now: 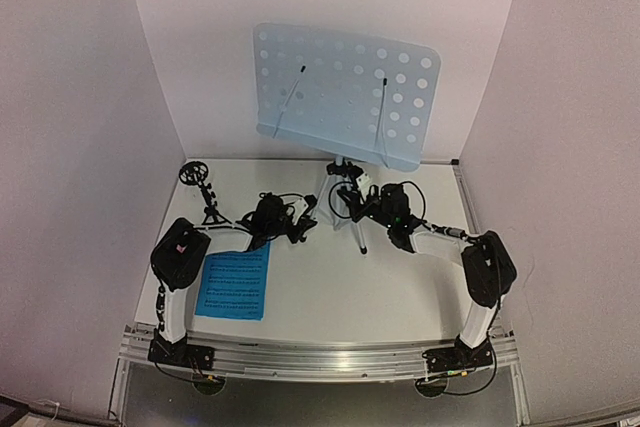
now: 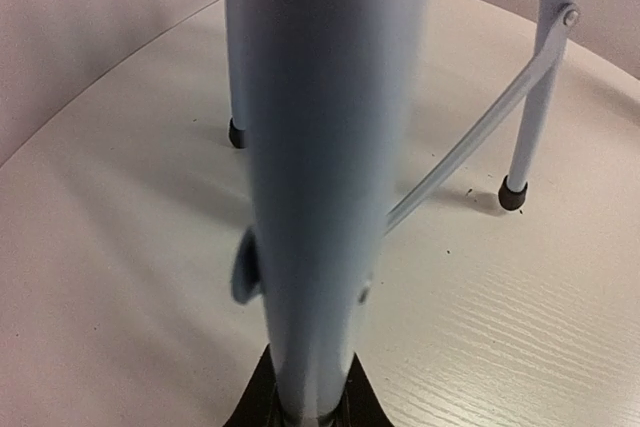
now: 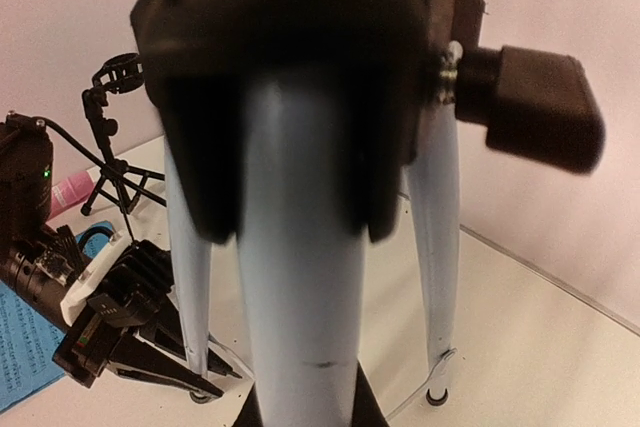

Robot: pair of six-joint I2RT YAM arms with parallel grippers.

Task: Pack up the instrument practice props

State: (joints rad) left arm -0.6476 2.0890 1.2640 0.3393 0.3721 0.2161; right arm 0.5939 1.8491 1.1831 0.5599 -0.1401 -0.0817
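Observation:
The silver-tripod stand (image 1: pixel 345 202) with its perforated pale-blue desk (image 1: pixel 345 92) stands upright at the back middle. My left gripper (image 1: pixel 305 209) is shut on one tripod leg (image 2: pixel 320 147), which fills the left wrist view, with black fingers (image 2: pixel 250 409) on both sides of it. My right gripper (image 1: pixel 352 199) is shut on another leg (image 3: pixel 300 277), just under the black hub (image 3: pixel 290 77). The black tripod mic stand (image 1: pixel 203 195) stands at the left and also shows in the right wrist view (image 3: pixel 115 137). A blue music sheet (image 1: pixel 235 280) lies flat at front left. The pink microphone (image 3: pixel 70 190) shows beside the mic stand.
White walls (image 1: pixel 90 147) enclose the table on three sides. A metal rail (image 1: pixel 320 357) runs along the near edge between the arm bases. The stand's other legs end in black feet (image 2: pixel 512 193) on the white table.

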